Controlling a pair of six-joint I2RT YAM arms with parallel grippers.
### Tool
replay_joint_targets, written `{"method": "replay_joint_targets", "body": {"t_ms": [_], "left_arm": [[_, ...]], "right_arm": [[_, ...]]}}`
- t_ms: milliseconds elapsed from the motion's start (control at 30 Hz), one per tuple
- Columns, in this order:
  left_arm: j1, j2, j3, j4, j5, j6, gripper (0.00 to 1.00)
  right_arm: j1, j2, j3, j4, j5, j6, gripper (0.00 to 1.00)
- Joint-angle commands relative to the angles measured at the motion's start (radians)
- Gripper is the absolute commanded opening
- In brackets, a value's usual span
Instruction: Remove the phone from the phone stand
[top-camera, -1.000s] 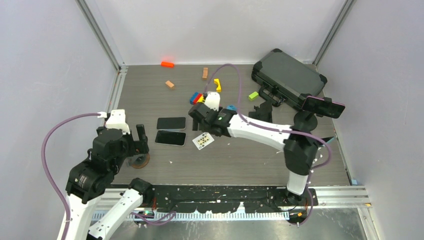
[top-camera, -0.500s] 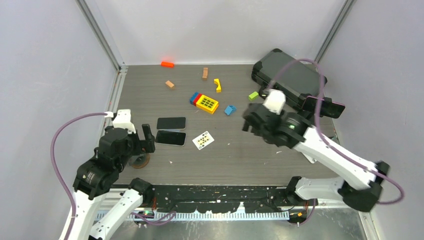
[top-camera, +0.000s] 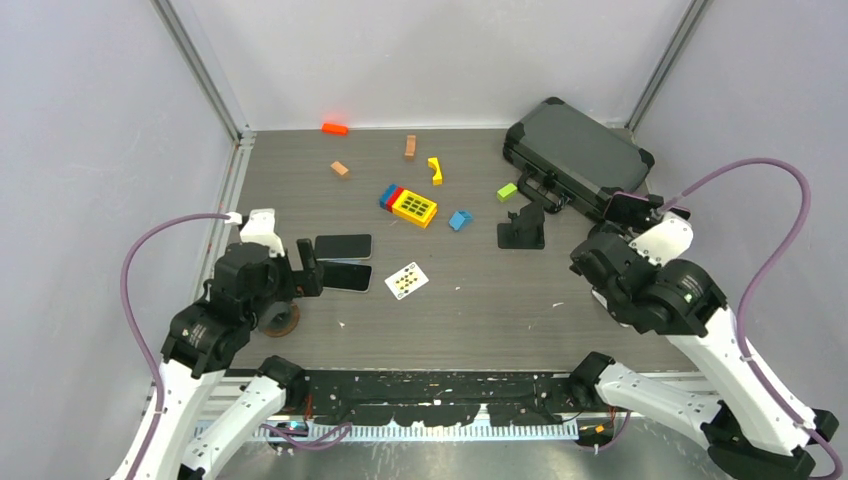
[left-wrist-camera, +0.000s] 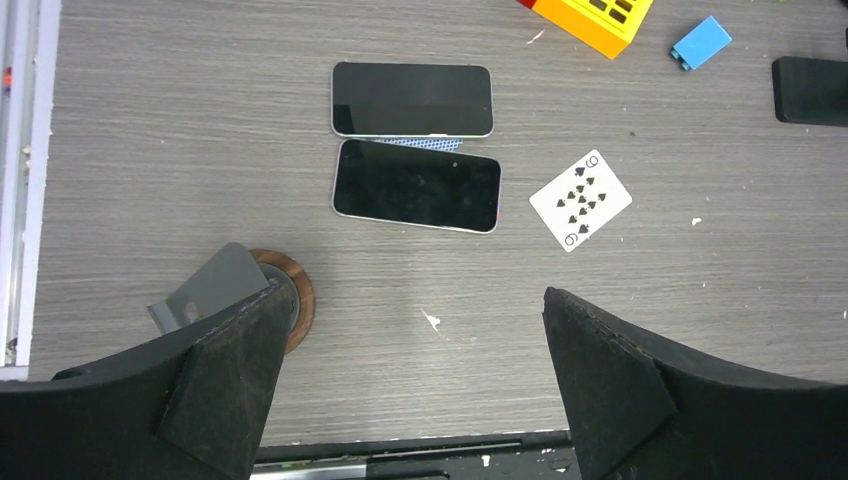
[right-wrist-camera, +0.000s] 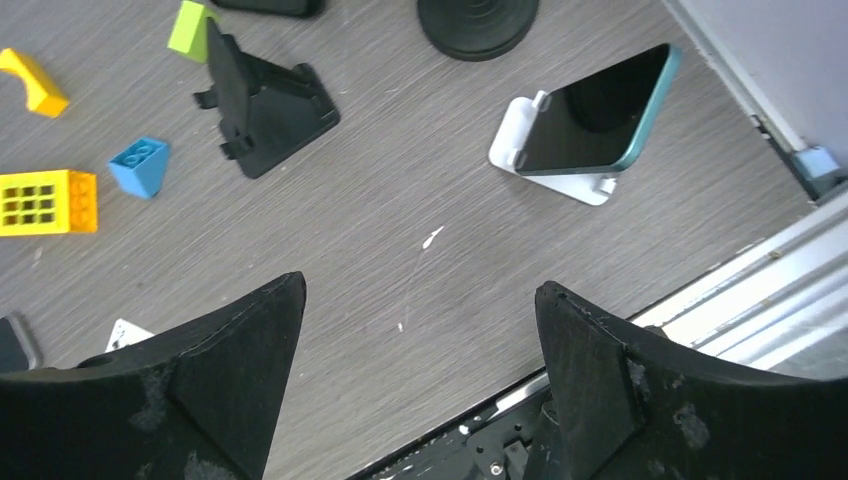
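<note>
A dark phone with a teal edge (right-wrist-camera: 597, 112) leans in a white stand (right-wrist-camera: 520, 135) at the right of the table, ahead and right of my right gripper (right-wrist-camera: 420, 285), which is open and empty. In the top view that stand is hidden under my right arm. A second phone (top-camera: 630, 207) sits on a black round-based stand (right-wrist-camera: 478, 20), just beyond my right gripper (top-camera: 590, 262). My left gripper (left-wrist-camera: 415, 300) is open and empty, nearer than two phones (left-wrist-camera: 412, 98) (left-wrist-camera: 417, 185) lying flat. It also shows in the top view (top-camera: 310, 272).
An empty black stand (right-wrist-camera: 265, 100) stands mid-table. A round brown-rimmed stand (left-wrist-camera: 240, 290) is by my left finger. A playing card (left-wrist-camera: 581, 199), yellow block (top-camera: 414, 207), blue brick (top-camera: 460, 219), green brick (top-camera: 507, 191) and black case (top-camera: 575, 150) lie around.
My right arm has swung from the table's middle to the right side and pulled back toward the near edge. My left gripper has moved a little right, toward the flat phones.
</note>
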Motion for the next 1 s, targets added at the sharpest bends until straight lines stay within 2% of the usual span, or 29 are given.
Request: {"method": "replay_joint_targets", "body": {"t_ms": [0, 67, 167, 267, 333, 600, 800, 967], "left_arm": [[-0.002, -0.008, -0.019, 0.057, 0.013, -0.002, 0.99], [-0.002, -0.013, -0.029, 0.068, 0.014, 0.0, 0.99], [-0.002, -0.014, -0.037, 0.081, 0.028, 0.0, 0.99], [-0.002, -0.009, -0.036, 0.08, 0.021, 0.003, 0.99], [-0.002, -0.007, -0.035, 0.08, 0.02, 0.004, 0.99], [-0.002, -0.003, -0.037, 0.08, 0.046, 0.02, 0.99], [-0.004, 0.012, -0.035, 0.077, 0.08, 0.03, 0.97], [-0.004, 0.064, -0.024, 0.071, 0.096, 0.03, 0.92]], "right_arm": [[-0.049, 0.074, 0.034, -0.123, 0.095, 0.01, 0.93], [-0.122, 0.103, 0.034, -0.044, 0.067, -0.078, 0.95], [-0.292, 0.118, 0.019, 0.076, -0.055, -0.247, 0.96], [-0.433, 0.118, 0.008, 0.176, -0.142, -0.347, 0.96], [-0.578, 0.122, 0.015, 0.198, -0.214, -0.412, 0.96], [-0.883, 0.136, 0.042, 0.257, -0.355, -0.553, 0.96], [-0.997, 0.139, 0.016, 0.306, -0.414, -0.573, 0.96], [-1.015, 0.126, -0.034, 0.35, -0.408, -0.567, 0.96]]}}
